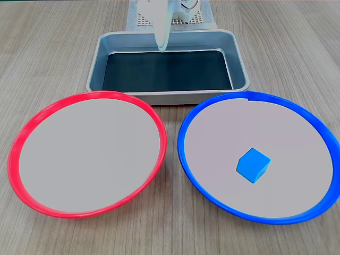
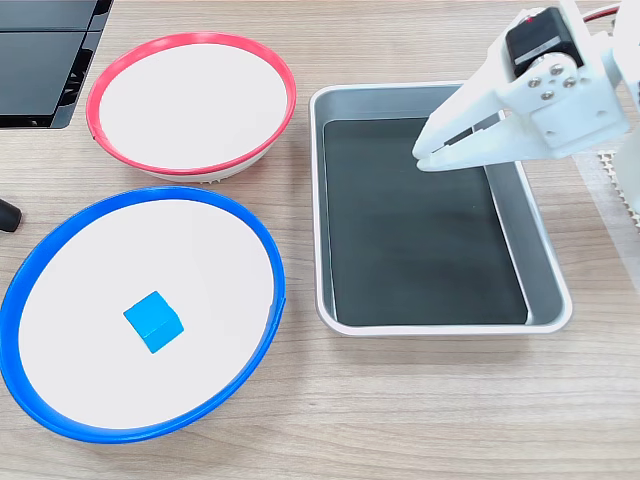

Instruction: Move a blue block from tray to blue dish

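Blue block [image 2: 153, 321] rests inside the blue dish [image 2: 262, 240], well apart from the gripper [image 2: 420, 158], whose jaws sit nearly closed and empty over the tray [image 2: 540, 240]; the only risk judged is an arm sweep nudging the dish.

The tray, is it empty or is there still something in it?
Empty. In both fixed views the tray shows only its bare black floor; the blue block lies in the blue dish, and the gripper hangs above the tray.

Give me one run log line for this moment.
blue block: in blue dish | tray: empty | hand: over tray, closed, holding nothing
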Robot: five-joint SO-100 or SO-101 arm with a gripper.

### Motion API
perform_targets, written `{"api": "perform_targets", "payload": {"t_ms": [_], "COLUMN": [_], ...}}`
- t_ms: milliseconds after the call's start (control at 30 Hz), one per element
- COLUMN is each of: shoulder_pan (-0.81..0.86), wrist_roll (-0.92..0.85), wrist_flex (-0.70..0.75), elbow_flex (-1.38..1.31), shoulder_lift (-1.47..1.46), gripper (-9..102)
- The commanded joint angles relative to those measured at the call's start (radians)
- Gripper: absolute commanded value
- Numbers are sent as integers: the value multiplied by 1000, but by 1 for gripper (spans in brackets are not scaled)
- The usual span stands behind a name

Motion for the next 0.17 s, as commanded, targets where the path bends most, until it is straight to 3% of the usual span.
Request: {"api": "perform_targets", "payload": {"t_ms": [0, 133], "shoulder_pan": [0, 0], "wrist_roll": [-3, -3], "wrist_flex": [2, 2], "elbow_flex": [2, 2], "shoulder_lift": [25, 25], "gripper": [0, 0]}}
